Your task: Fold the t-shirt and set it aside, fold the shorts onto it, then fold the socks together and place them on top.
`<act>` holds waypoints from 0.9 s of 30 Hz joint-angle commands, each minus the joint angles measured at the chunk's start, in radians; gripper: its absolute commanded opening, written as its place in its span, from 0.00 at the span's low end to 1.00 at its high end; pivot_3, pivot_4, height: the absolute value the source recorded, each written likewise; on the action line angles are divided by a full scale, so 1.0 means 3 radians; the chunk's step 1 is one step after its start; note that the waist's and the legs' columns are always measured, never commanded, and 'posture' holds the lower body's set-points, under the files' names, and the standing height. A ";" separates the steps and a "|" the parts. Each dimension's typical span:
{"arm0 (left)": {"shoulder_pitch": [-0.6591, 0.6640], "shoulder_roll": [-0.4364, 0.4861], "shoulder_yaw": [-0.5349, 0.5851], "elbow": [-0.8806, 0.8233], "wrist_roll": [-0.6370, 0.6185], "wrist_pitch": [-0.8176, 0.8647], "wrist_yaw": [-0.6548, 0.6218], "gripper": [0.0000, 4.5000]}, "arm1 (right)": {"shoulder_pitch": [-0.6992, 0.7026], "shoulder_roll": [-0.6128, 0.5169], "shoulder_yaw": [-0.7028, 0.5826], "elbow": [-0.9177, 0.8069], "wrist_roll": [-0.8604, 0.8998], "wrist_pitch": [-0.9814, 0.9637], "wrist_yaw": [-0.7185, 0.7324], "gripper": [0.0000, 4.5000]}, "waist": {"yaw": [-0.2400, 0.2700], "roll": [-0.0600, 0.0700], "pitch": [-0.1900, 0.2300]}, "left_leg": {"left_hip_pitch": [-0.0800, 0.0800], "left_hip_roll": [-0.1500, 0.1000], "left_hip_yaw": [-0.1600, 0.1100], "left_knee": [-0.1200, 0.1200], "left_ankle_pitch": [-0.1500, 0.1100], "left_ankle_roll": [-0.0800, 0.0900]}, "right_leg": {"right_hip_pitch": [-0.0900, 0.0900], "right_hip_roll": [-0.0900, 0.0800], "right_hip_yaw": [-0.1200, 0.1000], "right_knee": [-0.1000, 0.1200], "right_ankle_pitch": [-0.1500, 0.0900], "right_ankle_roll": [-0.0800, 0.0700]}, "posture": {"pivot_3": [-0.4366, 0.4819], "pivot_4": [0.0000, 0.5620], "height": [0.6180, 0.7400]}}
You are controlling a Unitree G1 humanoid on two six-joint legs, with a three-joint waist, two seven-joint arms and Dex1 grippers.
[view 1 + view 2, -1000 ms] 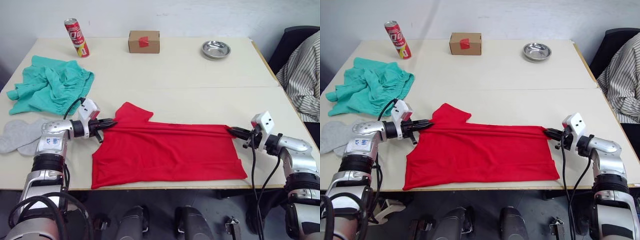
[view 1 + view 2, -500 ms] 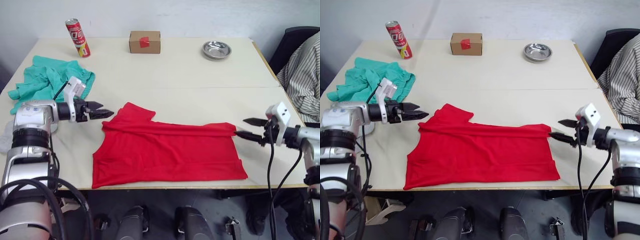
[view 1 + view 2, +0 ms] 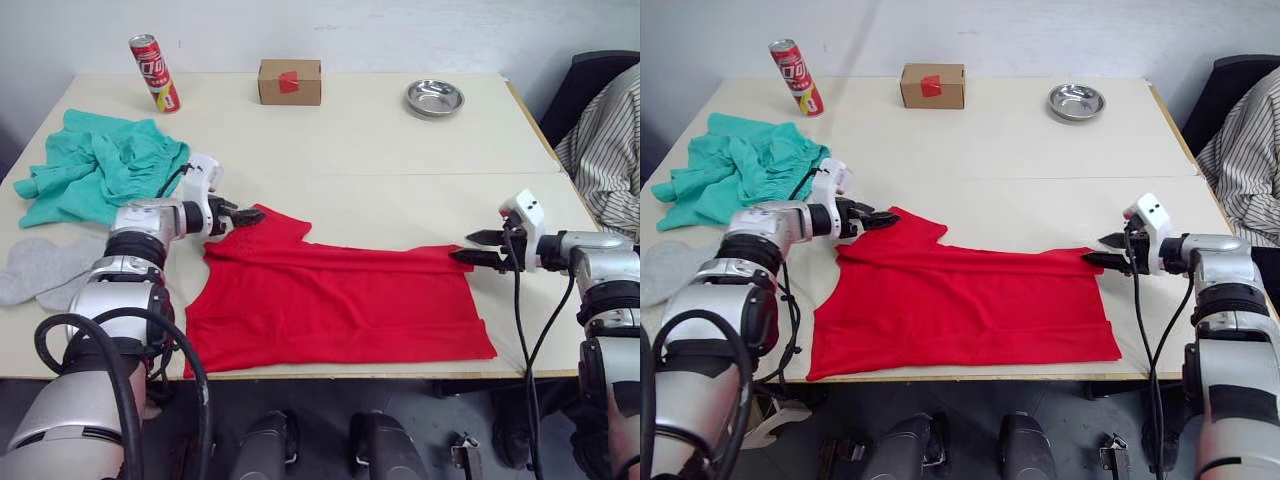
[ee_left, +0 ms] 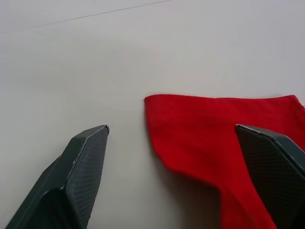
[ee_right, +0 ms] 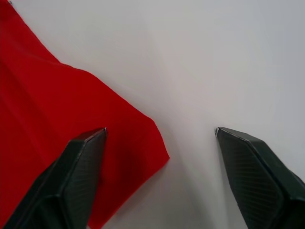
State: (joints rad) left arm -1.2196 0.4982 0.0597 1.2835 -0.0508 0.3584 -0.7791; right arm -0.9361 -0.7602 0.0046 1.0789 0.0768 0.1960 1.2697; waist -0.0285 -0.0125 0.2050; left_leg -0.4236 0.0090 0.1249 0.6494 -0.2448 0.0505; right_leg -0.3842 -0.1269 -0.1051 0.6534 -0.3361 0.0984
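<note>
Two black-fingered grippers hover spread and empty at the bright red cotton t-shirt [image 3: 330, 305], folded lengthwise at the table's [image 3: 380, 150] six o'clock: left gripper [image 3: 243, 214] at its sleeve, right gripper [image 3: 462, 247] at its hem corner.

Shirt [image 3: 335, 305]: bright red, plain. Shorts [image 3: 95, 175]: teal-green. Socks [image 3: 38, 268]: light grey. Counter [image 3: 370, 140]: pale cream, with a thin dark seam line across it. Can [image 3: 154, 73]: red with white lettering, yellow patch near base, silver top. Box [image 3: 290, 82]: brown cardboard with a red patch on its face. Bowl [image 3: 434, 98]: shiny silver metal. Left pincer [image 3: 245, 214] and right pincer [image 3: 468, 247]: black fingers with a fine woven texture. Person's sleeve [image 3: 600, 140]: white with thin dark stripes.
</note>
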 commanded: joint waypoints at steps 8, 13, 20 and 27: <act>-0.0084 -0.0202 -0.0001 0.0143 0.0214 -0.0215 0.0298 1.00 | -0.0007 -0.0033 0.0005 0.0010 -0.0048 -0.0022 0.0279 0.01 | 0.0010 0.0000 0.0000 | 0.0001 -0.0002 -0.0002 0.0003 0.0000 0.0000 | 0.0001 -0.0004 -0.0001 0.0003 0.0000 0.0000 | 0.48 0.27 1.00; -0.0078 -0.0320 -0.0056 0.0150 0.0307 -0.0285 0.0279 0.91 | 0.0076 -0.0067 -0.0010 -0.0096 -0.0035 -0.0018 0.0333 0.00 | 0.0016 0.0000 0.0000 | 0.0002 -0.0005 -0.0004 0.0005 0.0000 0.0000 | 0.0004 -0.0006 -0.0004 0.0004 0.0000 0.0000 | 0.48 0.27 1.00; -0.0040 -0.0341 -0.0020 0.0140 0.0364 -0.0490 0.0333 0.43 | 0.0160 -0.0075 -0.0055 -0.0251 0.0011 0.0010 0.0331 0.00 | 0.0010 0.0000 0.0000 | 0.0002 -0.0007 -0.0005 0.0004 0.0000 0.0000 | 0.0004 -0.0008 -0.0004 0.0004 0.0000 0.0000 | 0.48 0.27 1.00; 0.0045 -0.0219 0.0095 0.0072 0.0271 -0.0797 0.0172 0.01 | 0.0301 -0.0098 -0.0193 -0.0491 0.0141 -0.0044 0.0312 0.00 | 0.0004 0.0000 0.0000 | 0.0001 -0.0006 -0.0005 0.0002 0.0000 0.0000 | 0.0002 -0.0007 -0.0004 0.0003 0.0000 0.0000 | 0.48 0.27 1.00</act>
State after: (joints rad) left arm -1.2070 0.4100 0.0658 1.3157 0.0465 0.1597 -0.7077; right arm -0.8527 -0.7610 -0.0137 0.9695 0.0904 0.1964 1.3616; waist -0.0272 -0.0126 0.2050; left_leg -0.4233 0.0072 0.1236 0.6498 -0.2449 0.0505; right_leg -0.3835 -0.1289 -0.1064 0.6541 -0.3360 0.0984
